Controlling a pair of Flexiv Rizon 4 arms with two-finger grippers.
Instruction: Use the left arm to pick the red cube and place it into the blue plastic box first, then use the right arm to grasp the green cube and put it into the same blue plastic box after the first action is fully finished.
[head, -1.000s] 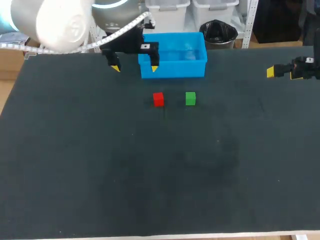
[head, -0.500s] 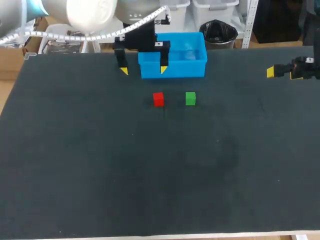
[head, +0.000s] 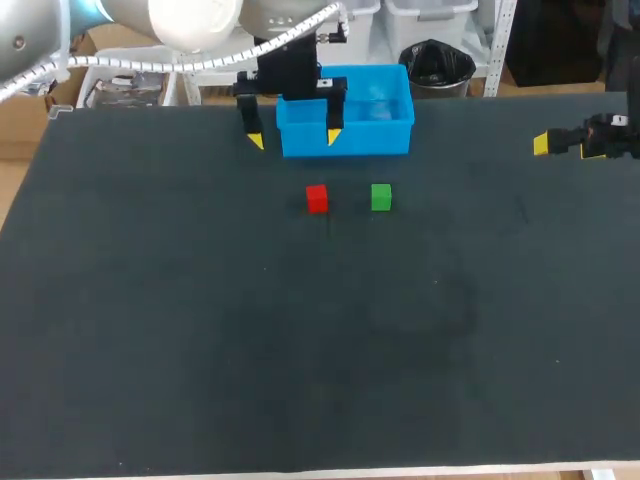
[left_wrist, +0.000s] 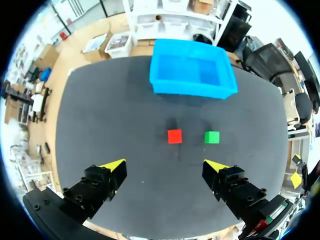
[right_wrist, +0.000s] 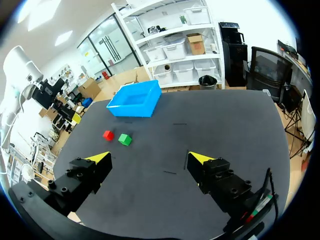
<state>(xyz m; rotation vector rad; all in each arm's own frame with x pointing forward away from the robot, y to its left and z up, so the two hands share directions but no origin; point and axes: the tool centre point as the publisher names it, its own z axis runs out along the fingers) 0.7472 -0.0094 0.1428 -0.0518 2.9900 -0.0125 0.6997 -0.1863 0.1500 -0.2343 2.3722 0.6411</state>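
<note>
**Red cube (head: 317, 198) lies free on the table, both jaws released**

The red cube sits on the dark table (head: 300, 350), just in front of the blue plastic box (head: 400, 128) and apart from it. The green cube (head: 381, 196) lies near it on its right, level with it, with a gap of bare table between the two. Neither cube touches the box, and nothing shows inside the box.

The left arm (head: 285, 70) comes in from the far left and hangs over the box's front left corner. The left jaws are spread wide and hold nothing. In the head view one yellow fingertip (head: 333, 135) shows against the box's front wall and the other just left of the box. From the left wrist view the red cube lies ahead of the jaws, in line with the gap between the two fingers, with the green cube beside it and the box beyond both.

The right jaws hang over the table's far right edge, well apart from the cubes and box. Their fingertips (right_wrist: 200, 157) stand wide apart with nothing between them.
</note>
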